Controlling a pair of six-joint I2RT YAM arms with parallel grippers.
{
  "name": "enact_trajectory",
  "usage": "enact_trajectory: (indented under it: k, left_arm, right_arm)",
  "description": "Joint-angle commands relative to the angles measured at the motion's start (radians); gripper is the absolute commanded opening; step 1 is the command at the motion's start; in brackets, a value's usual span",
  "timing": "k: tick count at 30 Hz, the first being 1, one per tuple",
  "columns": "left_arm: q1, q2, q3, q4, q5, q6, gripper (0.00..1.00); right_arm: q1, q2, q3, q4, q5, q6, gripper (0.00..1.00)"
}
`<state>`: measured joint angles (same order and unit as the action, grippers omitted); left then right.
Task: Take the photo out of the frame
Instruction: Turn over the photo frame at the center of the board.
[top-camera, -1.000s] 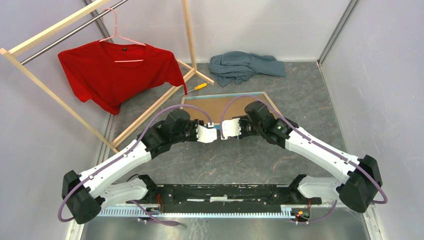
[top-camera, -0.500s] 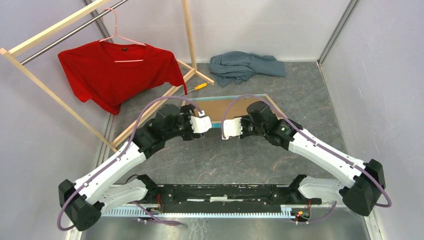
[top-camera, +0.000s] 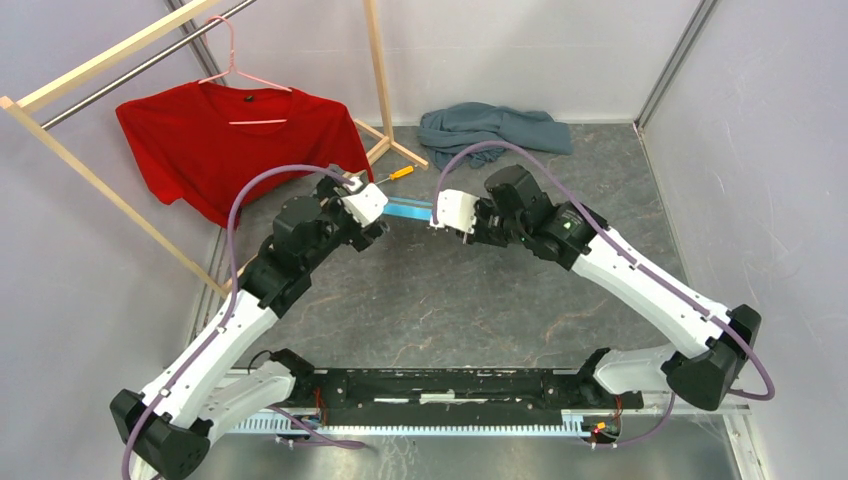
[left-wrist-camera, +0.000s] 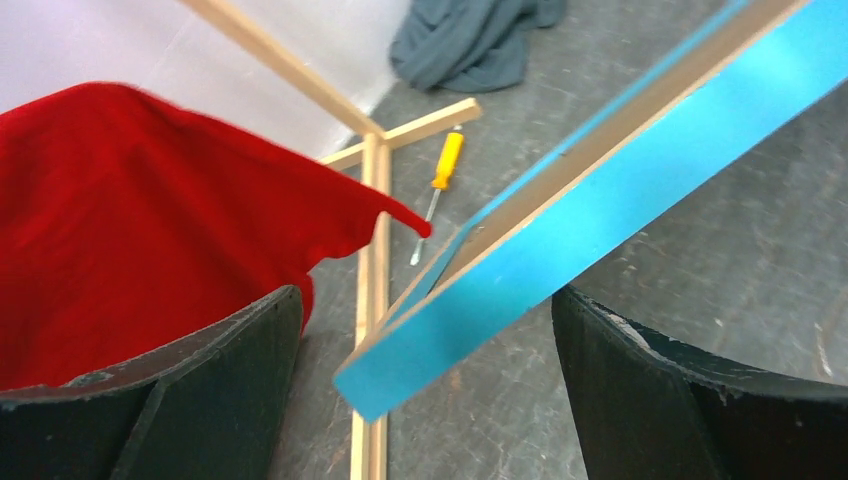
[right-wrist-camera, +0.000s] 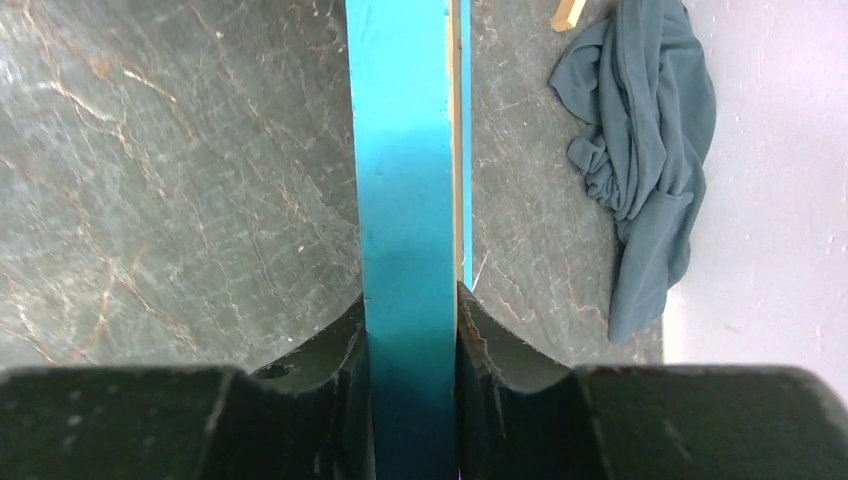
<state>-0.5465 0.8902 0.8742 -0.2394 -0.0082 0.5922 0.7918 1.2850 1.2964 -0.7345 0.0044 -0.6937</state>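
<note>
My right gripper (right-wrist-camera: 410, 318) clamps the frame (top-camera: 408, 209), up on edge at twelve o'clock. My left gripper (left-wrist-camera: 425, 305) gapes around its corner, touching nothing. Gripped one-sided, it may pivot and drop.

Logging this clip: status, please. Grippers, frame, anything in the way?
Right gripper shut on the frame. Left gripper open, straddling its corner. Frame up on edge, photo not visible. Screwdriver and rack foot close beyond.
</note>
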Motion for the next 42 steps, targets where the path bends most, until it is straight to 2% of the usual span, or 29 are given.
enact_trajectory:
  k: [1, 13, 26, 35, 42]
  left_arm:
    - [0.023, -0.005, 0.028, 0.136, -0.158, -0.09, 1.0]
    - [0.047, 0.021, 0.042, 0.236, -0.38, -0.121, 1.0]
    - [0.078, 0.022, -0.026, 0.264, -0.311, -0.145, 1.0]
    - [0.082, 0.024, -0.048, 0.273, -0.297, -0.15, 1.0]
    - [0.095, 0.027, -0.055, 0.272, -0.276, -0.162, 1.0]
  right_arm:
    - [-0.004, 0.022, 0.127, -0.027, -0.003, 0.17, 0.01]
    - [-0.066, 0.052, 0.205, -0.04, -0.098, 0.279, 0.0]
    - [-0.198, 0.089, 0.327, 0.003, -0.241, 0.466, 0.0]
    - [-0.352, 0.103, 0.366, 0.077, -0.478, 0.625, 0.0]
    - [-0.393, 0.096, 0.396, 0.109, -0.536, 0.673, 0.0]
